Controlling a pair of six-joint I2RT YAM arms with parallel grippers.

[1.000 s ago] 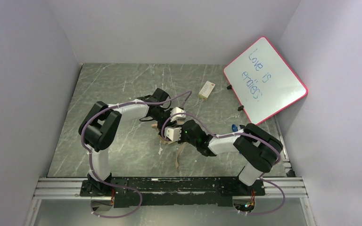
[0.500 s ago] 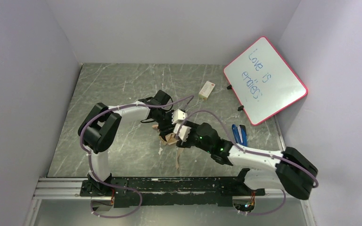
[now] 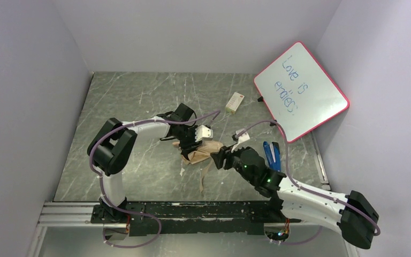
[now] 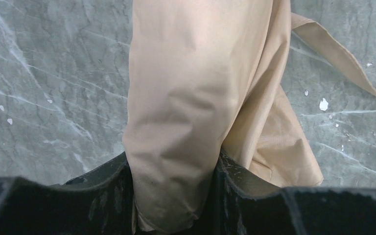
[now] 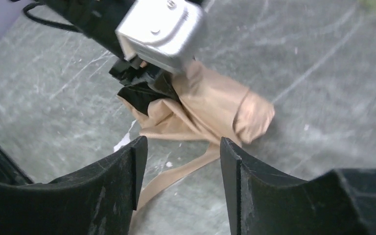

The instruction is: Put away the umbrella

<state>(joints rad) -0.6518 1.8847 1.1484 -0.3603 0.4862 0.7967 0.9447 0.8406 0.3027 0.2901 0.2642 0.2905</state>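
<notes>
The umbrella [image 3: 199,152] lies folded in the middle of the table, tan fabric outside with a little black showing, its tan strap [image 3: 204,176] trailing toward the near edge. My left gripper [image 3: 188,145] is shut on the tan fabric; in the left wrist view the umbrella [image 4: 196,98] is pinched between my black fingers [image 4: 103,196]. My right gripper [image 3: 218,158] is open and empty, just right of the bundle. In the right wrist view the umbrella [image 5: 210,110] and strap [image 5: 176,174] lie beyond my open fingers [image 5: 122,181], with the left gripper's body [image 5: 161,29] above the fabric.
A pink-framed whiteboard [image 3: 301,91] leans against the right wall. A small blue stapler-like object [image 3: 271,152] lies at the right by my right arm. A small tan box [image 3: 235,101] lies at the back centre. Walls enclose the table on three sides.
My right arm has pulled back to the right, away from the umbrella, uncovering the blue object. My left gripper has stayed on the fabric.
</notes>
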